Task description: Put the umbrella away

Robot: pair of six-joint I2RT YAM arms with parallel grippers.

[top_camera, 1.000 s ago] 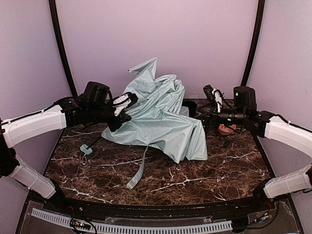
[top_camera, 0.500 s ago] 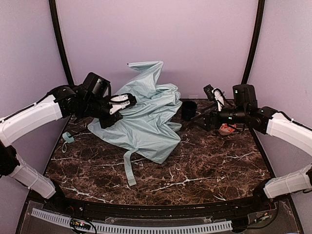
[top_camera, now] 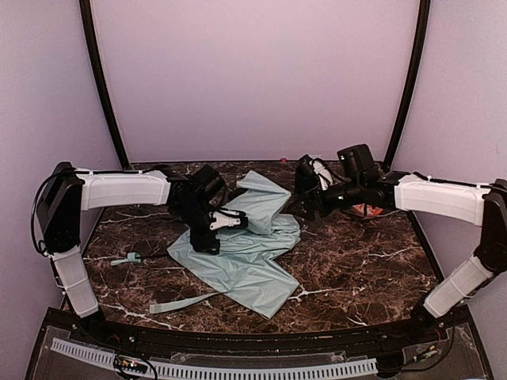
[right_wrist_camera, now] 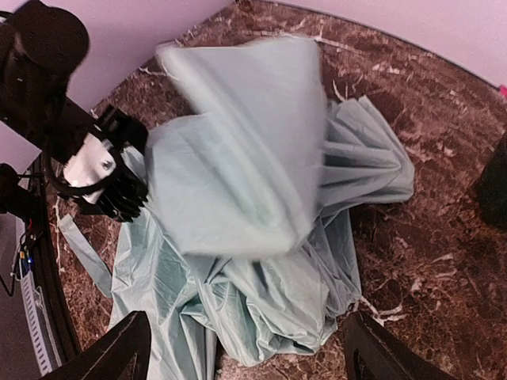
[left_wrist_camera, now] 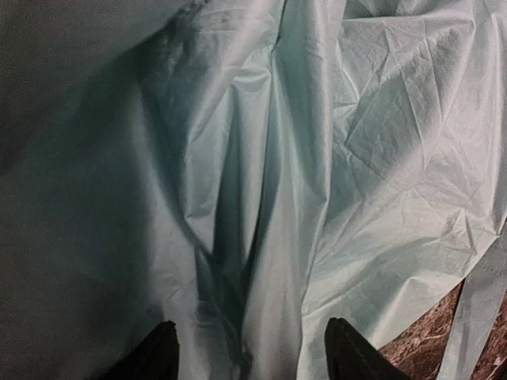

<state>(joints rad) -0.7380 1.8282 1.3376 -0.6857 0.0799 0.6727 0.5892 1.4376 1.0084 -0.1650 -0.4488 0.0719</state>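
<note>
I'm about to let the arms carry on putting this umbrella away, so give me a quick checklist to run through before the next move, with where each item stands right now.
1. Left gripper open over the canopy: ok, fingers apart with fabric between them.
2. Right gripper open: ok, it holds nothing.
3. Canopy down on the table: ok, it lies crumpled and is not yet rolled.
4. Handle clear of both grippers: ok, it lies apart at the left.
5. Closure strap free: ok, it trails toward the near edge.
6. Ribs folded flat: cannot tell, hidden under the fabric.
</note>
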